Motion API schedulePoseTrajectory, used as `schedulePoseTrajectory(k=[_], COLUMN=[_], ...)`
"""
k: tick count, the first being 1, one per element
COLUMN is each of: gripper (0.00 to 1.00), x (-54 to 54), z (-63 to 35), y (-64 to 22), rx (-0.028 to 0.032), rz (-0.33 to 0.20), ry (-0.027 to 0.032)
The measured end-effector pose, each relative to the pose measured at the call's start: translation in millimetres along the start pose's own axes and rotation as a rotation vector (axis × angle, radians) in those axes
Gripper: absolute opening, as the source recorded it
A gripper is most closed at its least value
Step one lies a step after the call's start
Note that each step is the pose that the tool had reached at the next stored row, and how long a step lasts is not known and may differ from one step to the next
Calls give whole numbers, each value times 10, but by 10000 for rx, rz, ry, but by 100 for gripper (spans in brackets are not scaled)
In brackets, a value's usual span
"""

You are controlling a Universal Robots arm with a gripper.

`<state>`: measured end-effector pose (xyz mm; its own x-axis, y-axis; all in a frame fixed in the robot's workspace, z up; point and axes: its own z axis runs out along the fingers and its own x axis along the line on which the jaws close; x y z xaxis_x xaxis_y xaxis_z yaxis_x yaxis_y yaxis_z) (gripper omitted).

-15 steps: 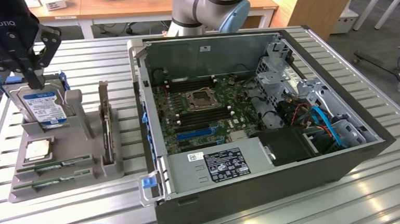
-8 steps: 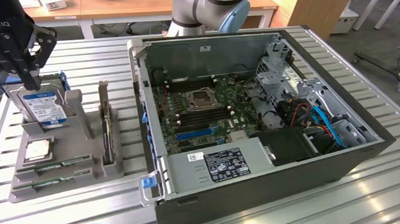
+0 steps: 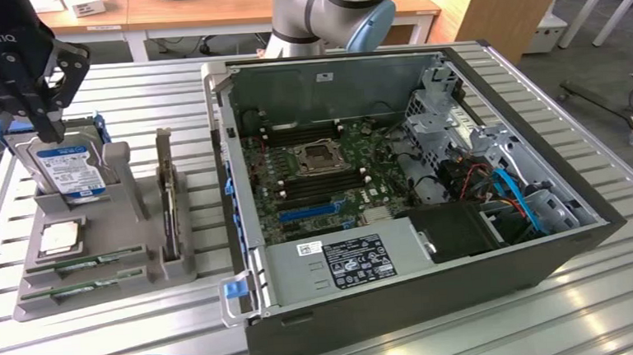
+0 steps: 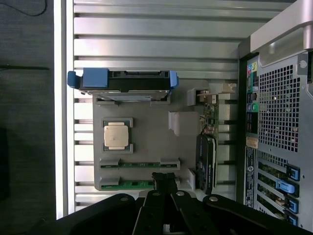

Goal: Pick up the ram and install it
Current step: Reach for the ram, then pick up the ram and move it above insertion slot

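Wrist view shows closed claw (image 4: 165, 180) above ram (image 4: 133, 184).

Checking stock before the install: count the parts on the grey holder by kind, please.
Ram sticks: 2
Hard drive: 1
Processor: 1
Expansion card: 1
Total: 5
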<state>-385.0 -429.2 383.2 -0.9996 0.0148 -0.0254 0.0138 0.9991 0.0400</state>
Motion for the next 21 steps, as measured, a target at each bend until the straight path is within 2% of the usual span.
schedulePoseTrajectory(k=[2,15,21], gripper=[10,10,10], x=[0,1,0], z=[1,5,2], y=[0,-1,-47], rx=[-26,-29,-28], rz=[1,-18,-19], ry=[0,0,2])
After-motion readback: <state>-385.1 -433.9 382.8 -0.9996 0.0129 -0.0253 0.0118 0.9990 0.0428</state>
